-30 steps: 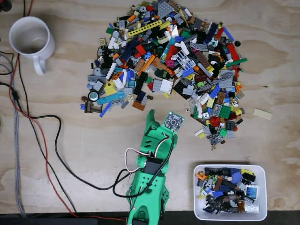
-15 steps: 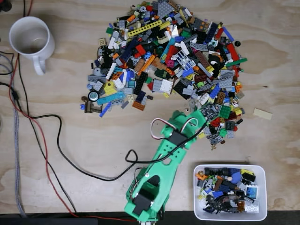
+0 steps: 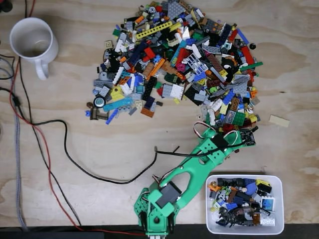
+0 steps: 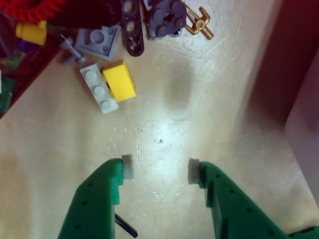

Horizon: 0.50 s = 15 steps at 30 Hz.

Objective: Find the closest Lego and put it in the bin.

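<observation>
**At the pile's near edge, claw partly open and empty**

Just beside the bin (image 3: 244, 203), between it and the heap of Lego (image 3: 179, 64), the green arm (image 3: 189, 174) reaches out over bare plywood table (image 3: 99, 164). In the wrist view the gripper (image 4: 159, 168) stands partly open, its two grey pads (image 4: 127, 166) a little apart, with nothing between them and only lit tabletop below. It holds nothing and touches no piece.

The step in hand looks like the search-and-approach: the bin already carries a load of pieces, and the claw is coming in on the next one. Nearest ahead of the pads in the wrist view lie a yellow brick (image 4: 119, 81) and a pale grey brick (image 4: 98, 88), touching each other side by side, apart from the darker pieces beyond. Farther on sit a grey plate (image 4: 98, 41), a black beam with holes (image 4: 132, 29) and a small gold piece (image 4: 200, 22).

The next move, I judge, calls for easing forward and toward the left of the wrist view until the yellow brick sits between the pads, then lowering and closing. The risk is pinching both bricks at once or pushing them into the heap.

The white mug (image 3: 33, 43) stands far from the bin, well past the heap's other side.
</observation>
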Each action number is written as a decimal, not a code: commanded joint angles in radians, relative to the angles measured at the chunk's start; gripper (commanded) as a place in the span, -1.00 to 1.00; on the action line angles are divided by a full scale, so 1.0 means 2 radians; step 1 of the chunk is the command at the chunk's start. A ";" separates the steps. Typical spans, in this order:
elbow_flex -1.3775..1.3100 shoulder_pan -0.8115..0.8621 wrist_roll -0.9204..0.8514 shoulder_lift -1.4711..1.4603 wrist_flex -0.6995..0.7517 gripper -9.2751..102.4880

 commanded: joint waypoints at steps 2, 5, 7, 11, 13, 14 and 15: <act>-0.034 -0.025 0.018 -0.014 -0.030 -0.54; -0.035 -0.031 0.025 -0.040 -0.056 -0.56; -0.041 -0.035 0.031 -0.062 -0.072 -0.56; -0.052 -0.025 0.031 -0.095 -0.097 -0.58; -0.062 -0.017 0.028 -0.107 -0.104 -0.59; -0.066 -0.015 0.025 -0.112 -0.106 -0.60; -0.071 -0.014 0.025 -0.117 -0.109 -0.60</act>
